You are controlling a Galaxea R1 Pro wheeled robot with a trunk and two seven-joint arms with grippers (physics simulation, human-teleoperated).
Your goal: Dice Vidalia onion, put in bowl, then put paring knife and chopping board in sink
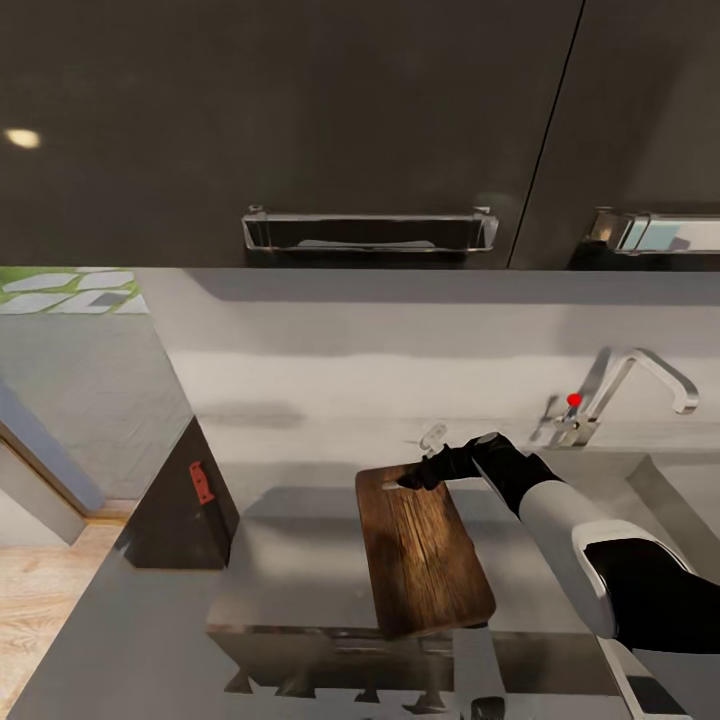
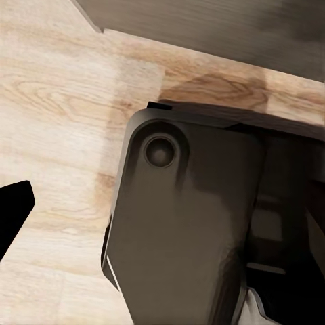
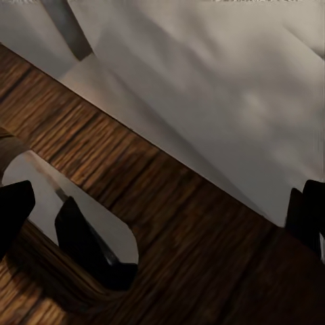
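Board (image 1: pixel 425 560) hung over the counter's (image 1: pixel 300 560) front edge, lifted at its slot end by my right gripper (image 1: pixel 420 477). Right wrist view showed one finger (image 3: pixel 88 244) through the slot, jaws clamped on the handle bar. I judged it stiff, fairly heavy and prone to swing from an end grip. Left gripper's jaws: could not tell. Sink (image 1: pixel 680 500) lay at the counter's right end.

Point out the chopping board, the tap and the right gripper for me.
chopping board (image 1: pixel 425 560): head view, middle of its wooden face.
tap (image 1: pixel 640 365): head view, the bent chrome spout.
right gripper (image 1: pixel 415 477): head view, fingertips at the board's slot handle.
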